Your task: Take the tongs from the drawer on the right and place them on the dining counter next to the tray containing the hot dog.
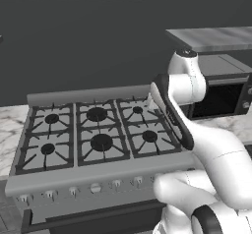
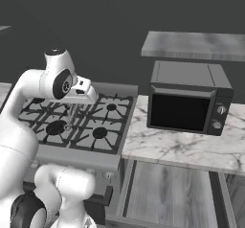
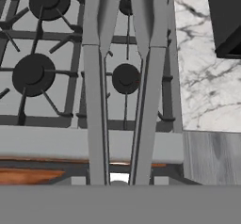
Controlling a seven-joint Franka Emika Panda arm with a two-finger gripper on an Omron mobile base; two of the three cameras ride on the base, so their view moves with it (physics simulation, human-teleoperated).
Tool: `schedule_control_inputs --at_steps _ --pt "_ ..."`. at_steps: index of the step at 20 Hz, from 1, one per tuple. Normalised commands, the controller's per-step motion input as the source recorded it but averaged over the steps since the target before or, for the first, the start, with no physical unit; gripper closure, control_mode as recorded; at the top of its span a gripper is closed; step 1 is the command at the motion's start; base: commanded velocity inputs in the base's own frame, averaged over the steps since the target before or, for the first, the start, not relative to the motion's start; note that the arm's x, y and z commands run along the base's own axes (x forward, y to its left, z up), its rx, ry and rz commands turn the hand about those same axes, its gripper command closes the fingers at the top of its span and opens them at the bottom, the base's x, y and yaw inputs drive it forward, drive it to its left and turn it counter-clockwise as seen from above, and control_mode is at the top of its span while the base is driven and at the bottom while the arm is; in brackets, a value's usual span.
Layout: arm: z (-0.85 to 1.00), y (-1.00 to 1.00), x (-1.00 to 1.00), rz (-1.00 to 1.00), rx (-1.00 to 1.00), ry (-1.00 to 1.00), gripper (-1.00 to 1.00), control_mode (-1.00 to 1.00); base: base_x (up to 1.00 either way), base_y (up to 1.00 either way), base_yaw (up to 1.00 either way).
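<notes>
Beneath my gripper lies a grey six-burner gas stove, not the dining counter. My fingers are clenched on the slender grey metal tongs, whose two thin arms hang straight below my hand over the burners. A black microwave stands well off to my right on veined marble. I judge the carry is underway: keep the squeeze firm and swing slowly so the tongs don't twist.
</notes>
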Motion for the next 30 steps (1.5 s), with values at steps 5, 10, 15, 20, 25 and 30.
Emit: schedule_control_inputs --at_steps 5,10,15,20,25,30 --pt "0.00 0.28 0.00 0.02 0.00 -0.14 1.00 -1.00 0.00 0.00 0.00" --pt "0.01 0.28 0.00 0.02 0.00 -0.20 1.00 -1.00 0.00 0.00 0.00" --pt "0.13 0.22 0.00 0.04 0.00 -0.10 1.00 -1.00 0.00 0.00 0.00" --pt "0.31 0.06 -0.01 0.08 0.00 0.00 1.00 -1.00 0.00 0.00 0.00" --pt "0.36 0.00 -0.04 0.08 0.00 0.00 1.00 -1.00 0.00 0.00 0.00" --pt "0.20 0.00 -0.14 0.05 0.00 0.00 1.00 -1.00 0.00 0.00 0.00"
